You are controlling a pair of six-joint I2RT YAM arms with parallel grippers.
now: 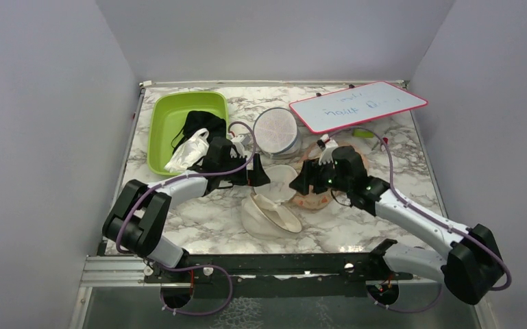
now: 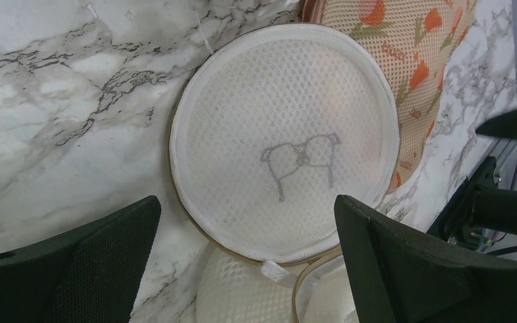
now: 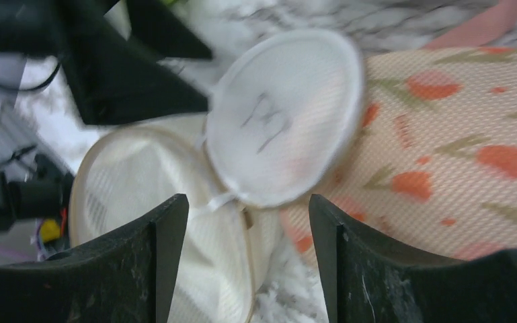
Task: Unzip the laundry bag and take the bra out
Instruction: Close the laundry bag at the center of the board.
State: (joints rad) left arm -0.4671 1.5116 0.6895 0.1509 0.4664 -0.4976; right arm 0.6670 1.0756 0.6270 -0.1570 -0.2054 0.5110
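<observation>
The laundry bag (image 1: 271, 214) lies unzipped at the table's middle. Its cream lid with the bra drawing (image 2: 286, 141) is flipped open and rests partly on the orange pouch. The tan-rimmed body (image 3: 148, 195) lies beside the lid. The black bra (image 1: 202, 125) lies in the green bin (image 1: 161, 130) at the back left. My left gripper (image 1: 260, 175) is open and empty just left of the lid, jaws wide above it (image 2: 245, 205). My right gripper (image 1: 305, 179) is open and empty at the lid's right, over the hinge strap (image 3: 247, 202).
A plain gridded white mesh pod (image 1: 276, 130) stands behind the bag. The orange floral pouch (image 1: 319, 200) lies under the lid and my right gripper. A crumpled white item (image 1: 188, 154) lies inside the bin. A red-framed whiteboard (image 1: 356, 106) lies at the back right.
</observation>
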